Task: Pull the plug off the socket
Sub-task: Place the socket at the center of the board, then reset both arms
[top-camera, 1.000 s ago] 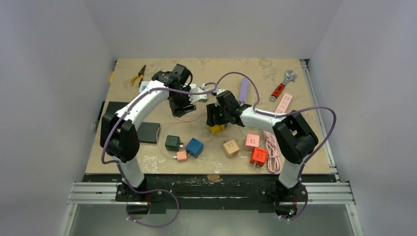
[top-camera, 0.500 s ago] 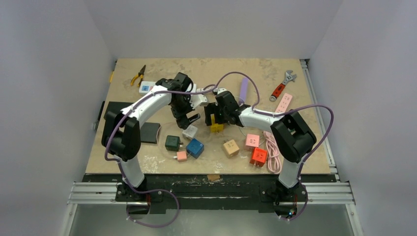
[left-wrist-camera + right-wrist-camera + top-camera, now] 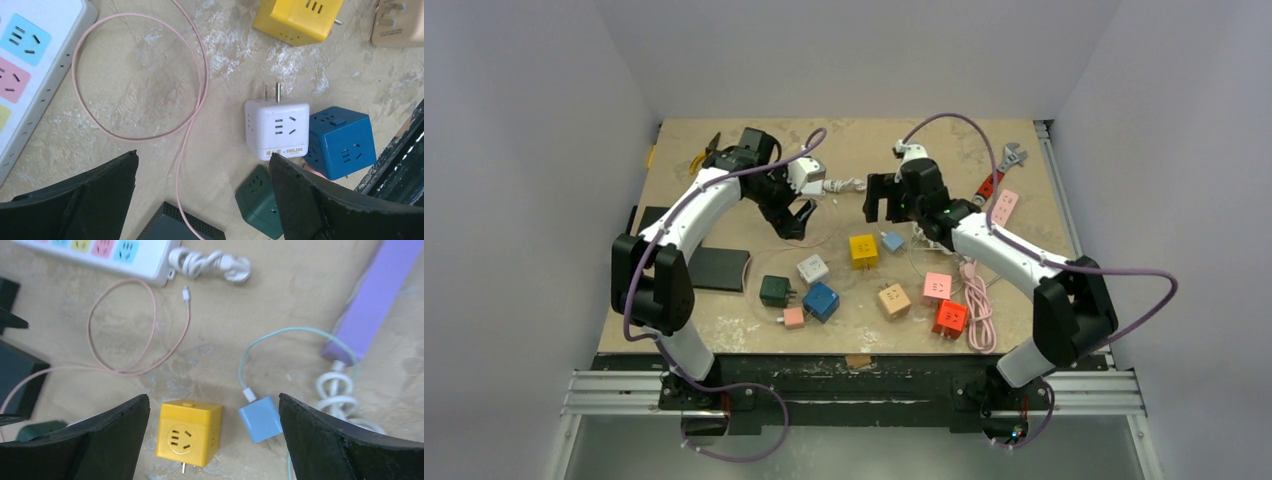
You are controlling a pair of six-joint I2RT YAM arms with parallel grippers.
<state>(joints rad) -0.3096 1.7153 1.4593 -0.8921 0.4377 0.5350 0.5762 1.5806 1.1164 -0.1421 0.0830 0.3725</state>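
The white cube plug (image 3: 812,268) lies on the table with its two prongs bare (image 3: 276,127). The yellow cube socket (image 3: 862,249) lies apart from it to the right, with its round socket face up (image 3: 189,432). My left gripper (image 3: 796,215) hangs open above the table, and in its wrist view (image 3: 203,156) nothing sits between the fingers. My right gripper (image 3: 882,208) is also open and raised. In the right wrist view (image 3: 213,397) the yellow cube shows far below the gap, untouched.
Green (image 3: 774,290), blue (image 3: 820,299), tan (image 3: 892,300), pink (image 3: 937,286) and red (image 3: 949,317) cubes lie near the front. A light blue charger (image 3: 260,418), a thin pink cable (image 3: 192,100), a white power strip (image 3: 30,60), a purple strip (image 3: 375,295), pliers (image 3: 706,153) and a wrench (image 3: 998,172) surround them.
Both grippers have opened and let go. The white cube and the yellow cube now lie apart on the table. The right arm has risen and drawn back towards the far side.
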